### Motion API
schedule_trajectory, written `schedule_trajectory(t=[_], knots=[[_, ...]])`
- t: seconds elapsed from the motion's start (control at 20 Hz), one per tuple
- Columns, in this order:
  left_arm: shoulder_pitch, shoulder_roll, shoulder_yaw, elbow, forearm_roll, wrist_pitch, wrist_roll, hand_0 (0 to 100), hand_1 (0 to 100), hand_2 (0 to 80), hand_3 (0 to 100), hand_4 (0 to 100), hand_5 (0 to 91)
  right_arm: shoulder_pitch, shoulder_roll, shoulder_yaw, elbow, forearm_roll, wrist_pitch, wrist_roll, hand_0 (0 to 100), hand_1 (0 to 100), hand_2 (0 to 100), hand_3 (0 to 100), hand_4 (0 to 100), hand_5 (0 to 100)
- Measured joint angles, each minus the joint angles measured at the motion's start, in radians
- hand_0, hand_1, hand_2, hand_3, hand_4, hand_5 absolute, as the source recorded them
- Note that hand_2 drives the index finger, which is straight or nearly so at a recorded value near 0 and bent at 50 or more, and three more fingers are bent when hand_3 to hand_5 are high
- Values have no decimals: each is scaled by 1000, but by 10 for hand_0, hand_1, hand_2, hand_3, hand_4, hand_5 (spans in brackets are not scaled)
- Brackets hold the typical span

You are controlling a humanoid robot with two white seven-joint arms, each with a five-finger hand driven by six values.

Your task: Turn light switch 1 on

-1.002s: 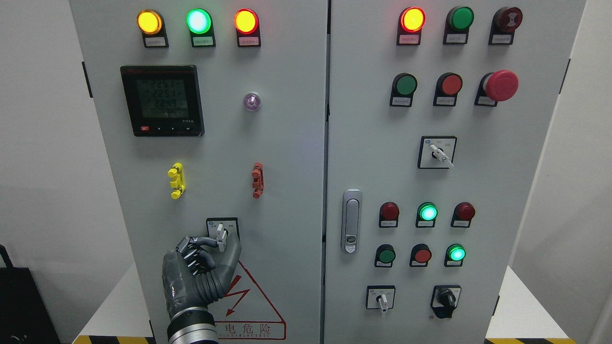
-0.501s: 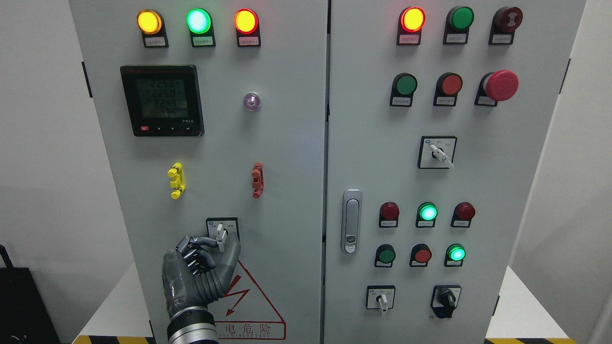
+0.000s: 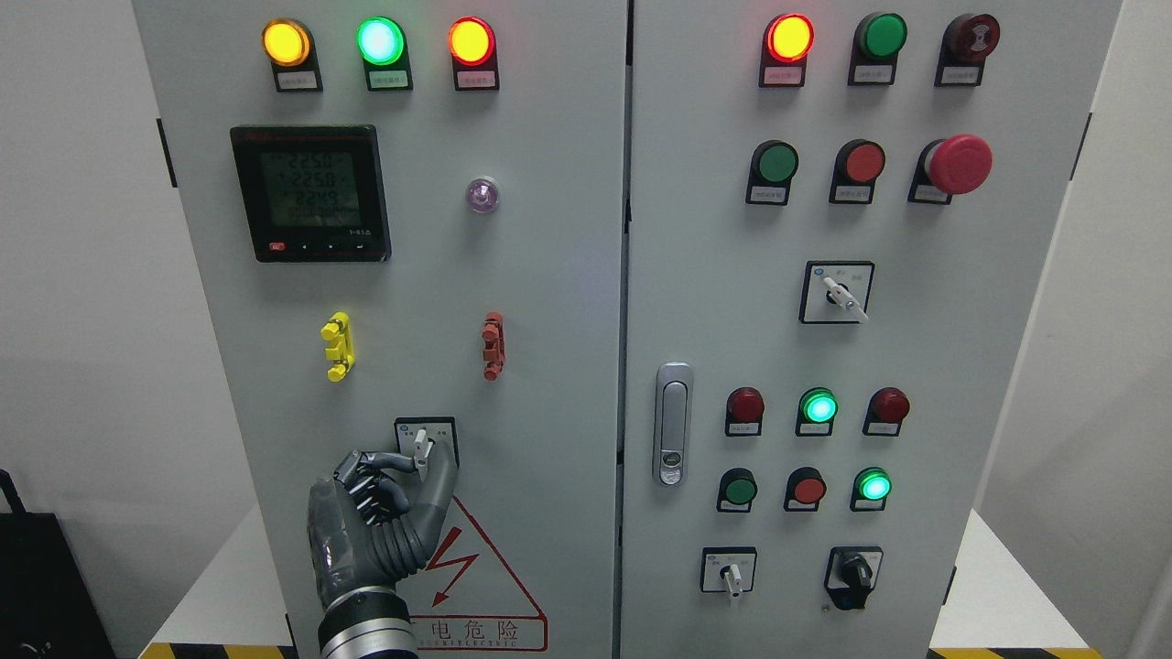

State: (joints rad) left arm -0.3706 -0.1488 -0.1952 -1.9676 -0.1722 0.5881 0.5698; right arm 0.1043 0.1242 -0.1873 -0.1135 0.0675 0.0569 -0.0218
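At the far left a dark bag (image 3: 41, 586) sits low against the pale wall. The grey cabinet's left door (image 3: 549, 275) carries, along its top, a lit amber lamp (image 3: 286, 42), a lit green lamp (image 3: 380, 40) and a lit orange-red lamp (image 3: 472, 41). Below them is a black digital meter (image 3: 311, 193) with a dim display, and to its right a small violet indicator (image 3: 482, 195). Lower down a yellow clip (image 3: 337, 346) and a red clip (image 3: 493, 345) stand apart on the door.

The left robot hand (image 3: 385, 503) rises from the bottom edge, its grey fingers (image 3: 371, 471) curled and its thumb raised, pinching the white lever of the light switch (image 3: 425, 446), which sits low on the left door just above the red hazard triangle (image 3: 476, 577). The lever points roughly upright.

A silver door handle (image 3: 674, 424) marks the left edge of the right door (image 3: 1007, 366). That door bears a lit red lamp (image 3: 789, 37) at the top, a red mushroom button (image 3: 959, 165), a rotary selector (image 3: 838, 293), rows of small red and green pilot lights (image 3: 818, 405), and near the bottom a white toggle switch (image 3: 730, 575) and a black knob (image 3: 855, 575). The white surface (image 3: 998, 586) shows at the lower right
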Motion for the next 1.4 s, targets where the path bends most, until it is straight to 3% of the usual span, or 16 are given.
schedule_trajectory(t=[0.75, 1.4], knots=[[1, 0, 0, 0, -1, 10, 3, 246, 731, 615, 1000, 987, 846, 0, 0, 0, 0, 0, 0, 0, 0, 0, 0, 0, 0, 0], [2, 1, 0, -1, -1, 10, 7, 349, 725, 611, 1000, 986, 846, 0, 0, 0, 0, 0, 0, 0, 0, 0, 0, 0, 0, 0]])
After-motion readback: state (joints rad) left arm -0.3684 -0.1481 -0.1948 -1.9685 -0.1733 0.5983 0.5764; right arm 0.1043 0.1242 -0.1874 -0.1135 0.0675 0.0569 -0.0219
